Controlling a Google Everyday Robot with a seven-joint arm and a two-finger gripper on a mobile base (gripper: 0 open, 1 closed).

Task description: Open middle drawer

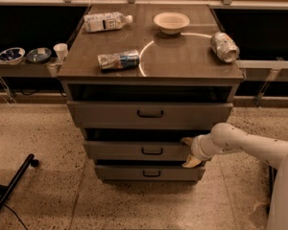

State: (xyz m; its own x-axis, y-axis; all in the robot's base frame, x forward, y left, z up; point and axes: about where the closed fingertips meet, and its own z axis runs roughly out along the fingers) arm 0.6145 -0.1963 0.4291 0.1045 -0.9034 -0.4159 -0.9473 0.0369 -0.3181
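Observation:
The middle drawer (134,150) is the grey mid-sized front with a small dark bar handle (152,151), between the taller top drawer (110,114) and the narrow bottom drawer (120,172). It stands out slightly, with a dark gap above it. My gripper (188,152) is at the right end of this drawer's front, to the right of the handle. Its two pale fingers (186,141) are spread, one at the front's upper edge and one at its lower edge. It holds the drawer's front. The white arm (249,145) reaches in from the right.
On the cabinet top (182,61) lie a plastic bottle (105,21), a crushed bottle (118,60), a white bowl (171,22) and a can (224,46). Bowls and a cup (60,51) sit on a left shelf. A dark stand leg (12,188) crosses the floor at lower left.

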